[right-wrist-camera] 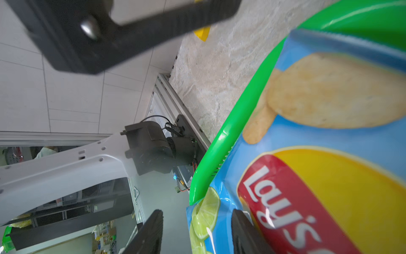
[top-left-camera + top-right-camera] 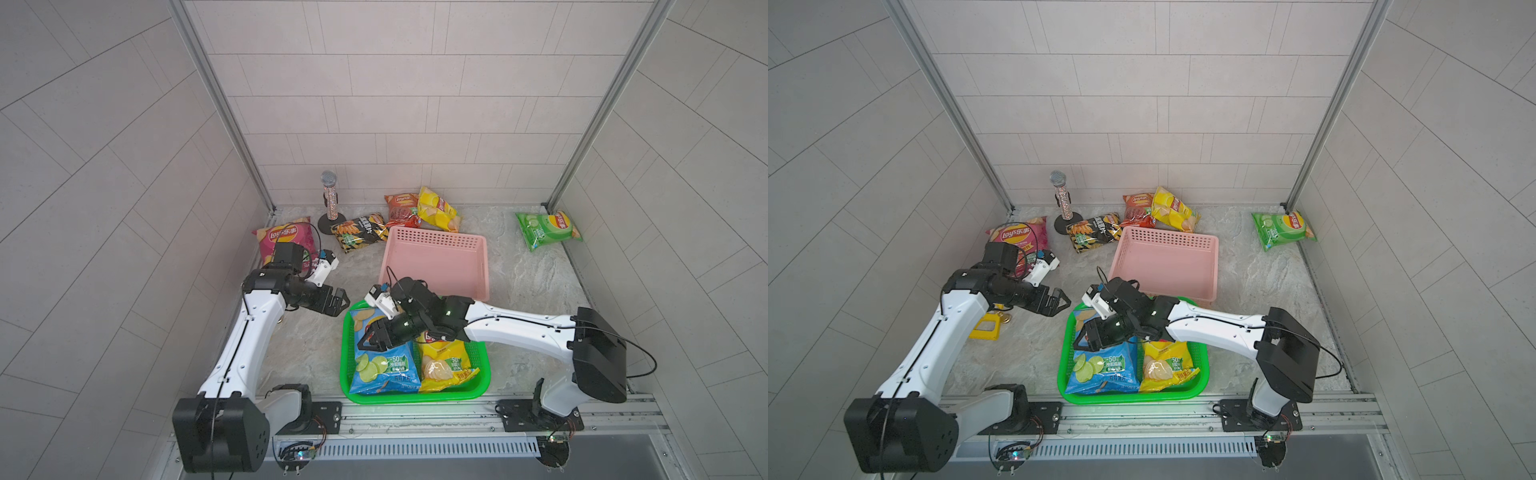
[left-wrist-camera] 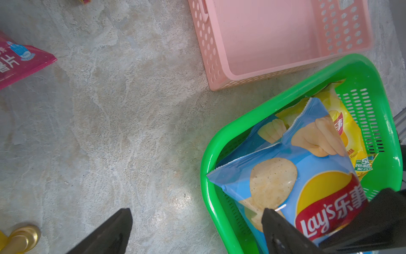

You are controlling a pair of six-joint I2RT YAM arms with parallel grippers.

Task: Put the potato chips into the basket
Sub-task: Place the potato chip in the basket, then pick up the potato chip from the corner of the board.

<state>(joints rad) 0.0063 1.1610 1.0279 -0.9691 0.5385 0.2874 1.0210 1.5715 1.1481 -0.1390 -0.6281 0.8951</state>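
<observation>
Chip bags partly gathered in the green basket, both grippers by its far-left corner.

At far left a magenta bag [image 2: 282,243] lies on the desk [image 2: 303,353], partly behind the left arm. The left gripper [image 2: 341,305] hovers with its jaws spread wide and nothing between them, just left of the green basket [image 2: 415,398]. Behind it stand a microphone [image 2: 330,199] and a black bag [image 2: 359,230]. In the green basket lie a blue bag [image 2: 382,365] and a yellow bag [image 2: 444,361]. The right gripper [image 2: 361,343] is over the blue bag, jaws parted around its edge and clamping nothing. Further back, a red bag [image 2: 401,205] and a second yellow bag [image 2: 436,210] lie behind the pink basket [image 2: 436,239]. A green bag [image 2: 546,228] lies at far right.
</observation>
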